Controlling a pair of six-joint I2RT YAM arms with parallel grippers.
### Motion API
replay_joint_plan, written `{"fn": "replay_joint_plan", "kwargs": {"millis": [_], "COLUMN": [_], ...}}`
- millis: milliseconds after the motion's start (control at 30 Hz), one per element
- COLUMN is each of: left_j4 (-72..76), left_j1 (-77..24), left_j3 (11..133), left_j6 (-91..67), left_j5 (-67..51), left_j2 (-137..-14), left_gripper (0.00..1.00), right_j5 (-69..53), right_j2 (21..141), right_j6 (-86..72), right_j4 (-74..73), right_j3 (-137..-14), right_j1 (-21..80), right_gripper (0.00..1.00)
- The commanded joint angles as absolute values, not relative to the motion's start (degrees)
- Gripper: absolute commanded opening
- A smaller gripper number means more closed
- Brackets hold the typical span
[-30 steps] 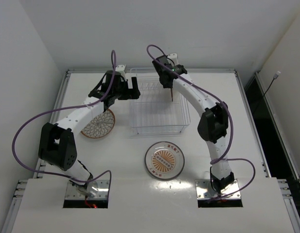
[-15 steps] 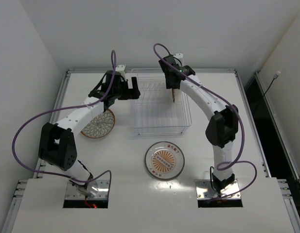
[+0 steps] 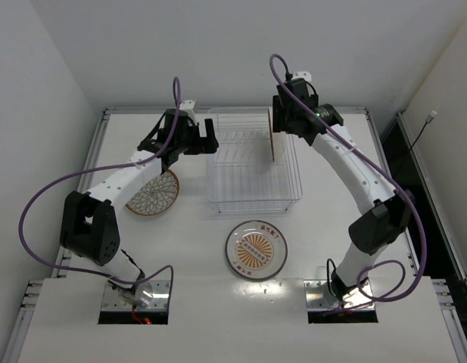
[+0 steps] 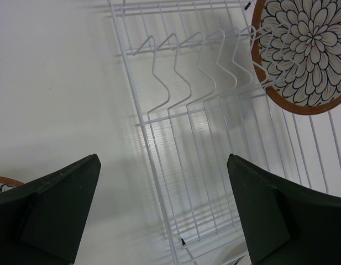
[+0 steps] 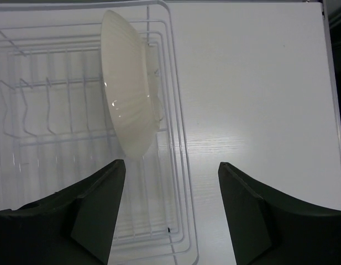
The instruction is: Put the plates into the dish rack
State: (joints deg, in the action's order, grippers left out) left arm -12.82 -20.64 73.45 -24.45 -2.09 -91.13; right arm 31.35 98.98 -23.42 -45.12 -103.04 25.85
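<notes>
**one plate racked, two to go**

the first plate (image 5: pixel 129 99) is standing on edge in the dish rack (image 3: pixel 252 206), slotted into the wire dividers at the rack's far right end. from my left wrist view its flower-pattern face points toward the rack's left side. it looks seated to me, leaning a little on the wires, not flat.

so i'd call it one of three done. the second plate (image 3: pixel 152 194), the petal one, lies flat on the table (image 3: pixel 331 227) just off the rack's left side, partly under my left arm. the third plate (image 3: pixel 256 249), the one with little red marks, lies flat in front of the rack's near edge, a bit apart from it. both need picking up and standing in the free slots, and there are plenty of those on the rack's left side.

fingers: my right gripper (image 5: pixel 171 165) is spread wide with nothing in it. it hangs above the rack's far right corner, and the racked plate sits past my fingertips, not touching them. my left gripper (image 4: pixel 163 160) is also wide apart and holding nothing. it hovers over the rack's far left edge, with the bare dividers straight below it. the second plate is the nearer of the two to it, so that's my guess for the next grab.
</notes>
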Motion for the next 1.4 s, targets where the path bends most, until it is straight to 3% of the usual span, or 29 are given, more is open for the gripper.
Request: {"fn": "replay_joint_plan", "kwargs": {"millis": [0, 167, 333, 567, 767, 1033, 1367], "left_j4": [-12.04, -12.04, -12.04, -12.04, -13.26, -14.94, -15.47], "left_j1": [-20.83, -20.83, -20.83, -20.83, -20.83, -20.83, -20.83], "left_j3": [75.85, 75.85, 75.85, 75.85, 75.85, 77.08, 77.08], "left_j6": [-24.52, -24.52, -24.52, -24.52, -23.99, -24.52, -24.52], "left_j5": [-1.93, -1.41, -1.41, -1.41, 1.22, 3.16, 3.16], "left_j2": [-92.19, -92.20, -92.20, -92.20, -92.20, -93.96, -93.96], "left_gripper": [0.99, 0.99, 0.99, 0.99, 0.99, 0.99, 0.99], "right_j5": [27.69, 19.71, 2.75, -16.31, -25.75, -25.93, -20.48], "right_j2": [99.32, 89.59, 71.56, 52.69, 39.22, 36.21, 41.92], "right_j6": [-22.59, -26.28, -30.23, -45.32, -58.87, -61.61, -60.29], "right_j4": [-45.96, -44.13, -38.58, -35.78, -26.55, -30.15, -36.47], "right_j3": [-104.07, -89.24, -71.92, -45.64, -25.69, -20.75, -20.84], "right_j1": [25.93, 23.21, 18.99, 16.61, 16.00, 16.00, 16.00], "right_gripper": [0.65, 0.64, 0.63, 0.61, 0.57, 0.57, 0.57]}}
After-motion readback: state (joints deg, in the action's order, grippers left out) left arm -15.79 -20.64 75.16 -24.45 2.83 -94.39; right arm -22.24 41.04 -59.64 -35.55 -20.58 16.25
